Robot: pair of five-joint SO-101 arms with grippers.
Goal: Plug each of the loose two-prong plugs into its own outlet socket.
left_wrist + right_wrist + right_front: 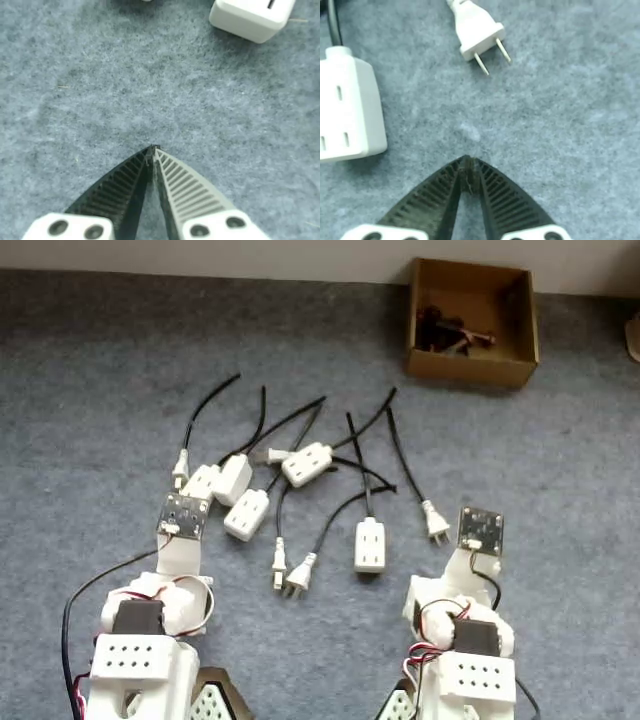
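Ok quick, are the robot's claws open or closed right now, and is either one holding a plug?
Left gripper: closed, holding nothing.
Right gripper: closed, holding nothing; a loose plug lies apart from it, untouched.

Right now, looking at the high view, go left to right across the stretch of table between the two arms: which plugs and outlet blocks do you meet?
first loose plug → second loose plug → single outlet block → third loose plug
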